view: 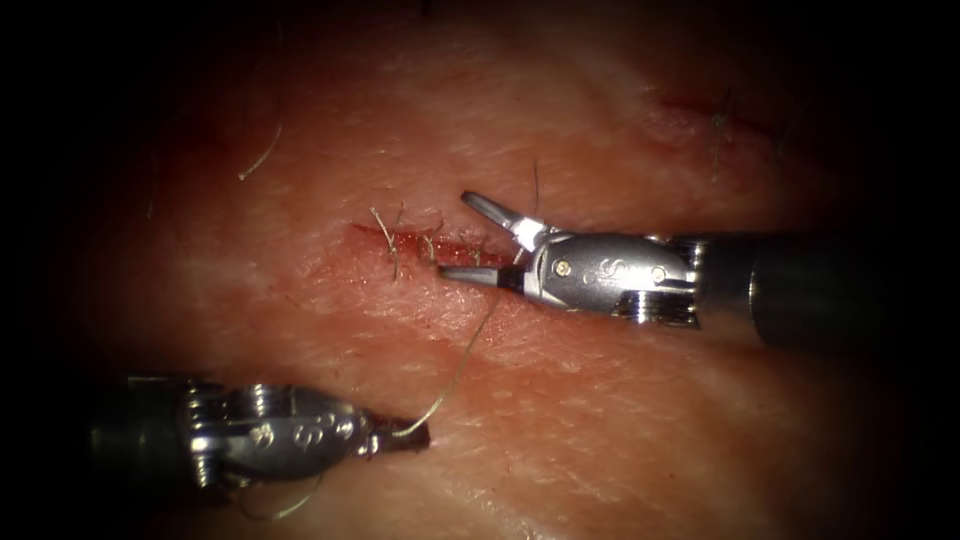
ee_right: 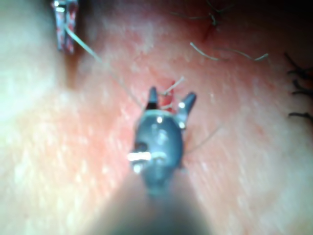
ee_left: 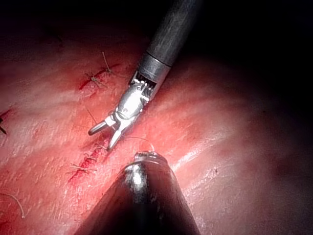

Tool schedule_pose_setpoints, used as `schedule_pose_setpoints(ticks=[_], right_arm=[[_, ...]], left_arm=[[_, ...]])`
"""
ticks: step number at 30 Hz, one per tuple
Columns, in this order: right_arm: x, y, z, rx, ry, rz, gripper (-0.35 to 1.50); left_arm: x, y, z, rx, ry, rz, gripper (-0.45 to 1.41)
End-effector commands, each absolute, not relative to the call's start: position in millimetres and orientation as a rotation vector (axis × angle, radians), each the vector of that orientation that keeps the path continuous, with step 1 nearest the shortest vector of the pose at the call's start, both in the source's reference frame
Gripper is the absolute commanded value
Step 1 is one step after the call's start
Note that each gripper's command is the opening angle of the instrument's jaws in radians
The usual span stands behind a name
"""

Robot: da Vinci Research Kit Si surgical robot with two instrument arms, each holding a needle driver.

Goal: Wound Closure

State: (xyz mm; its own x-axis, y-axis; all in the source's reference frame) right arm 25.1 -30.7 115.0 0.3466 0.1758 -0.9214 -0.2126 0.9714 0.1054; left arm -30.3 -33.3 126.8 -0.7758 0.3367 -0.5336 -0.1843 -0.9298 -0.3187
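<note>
The cut (view: 405, 240) in the tissue is short, red and crossed by pale stitches with cut ends standing up. My right tool (view: 456, 234) reaches in from the right with its jaws open over the cut's right end, holding nothing; it also shows in the left wrist view (ee_left: 101, 138) and the right wrist view (ee_right: 171, 94). My left tool (view: 410, 436) lies low on the left, jaws shut on the thread (view: 462, 365). The thread rises from those jaws to the cut beside the right tool's lower jaw. The left tool (ee_right: 63, 24) holds the same thread (ee_right: 85, 46) in the right wrist view.
A loose pale thread end (view: 262, 155) lies on the tissue at upper left. A second red mark with dark stitches (view: 715, 115) sits at upper right. A thin loop of thread (view: 290, 505) curls under the left tool's shaft.
</note>
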Motion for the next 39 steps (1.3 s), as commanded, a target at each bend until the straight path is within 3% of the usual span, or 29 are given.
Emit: schedule_pose_setpoints(ticks=[1,15,32,33,36,39], right_arm=[[26.0,-31.9,116,-0.015,1.184,0.231,0.52],[26.8,-35.5,116,0.114,1.161,0.136,0.51],[26.5,-35.8,115,0.133,1.214,0.130,0.46],[26.4,-35.8,115,0.131,1.224,0.138,0.51],[26.3,-35.6,115,0.137,1.228,0.151,0.94],[26.5,-35.5,115,0.131,1.233,0.158,1.06]], left_arm=[[-30.7,-33.0,127,-0.873,-0.353,2.705,-0.45],[-30.4,-25.9,125,-0.834,-0.283,2.754,-0.45],[-35.4,-20.4,131,-0.862,-0.258,2.760,-0.45],[-35.4,-20.3,131,-0.863,-0.257,2.760,-0.45],[-35.2,-20.1,133,-0.866,-0.258,2.761,-0.45],[-35.1,-20.0,134,-0.872,-0.265,2.759,-0.45]])
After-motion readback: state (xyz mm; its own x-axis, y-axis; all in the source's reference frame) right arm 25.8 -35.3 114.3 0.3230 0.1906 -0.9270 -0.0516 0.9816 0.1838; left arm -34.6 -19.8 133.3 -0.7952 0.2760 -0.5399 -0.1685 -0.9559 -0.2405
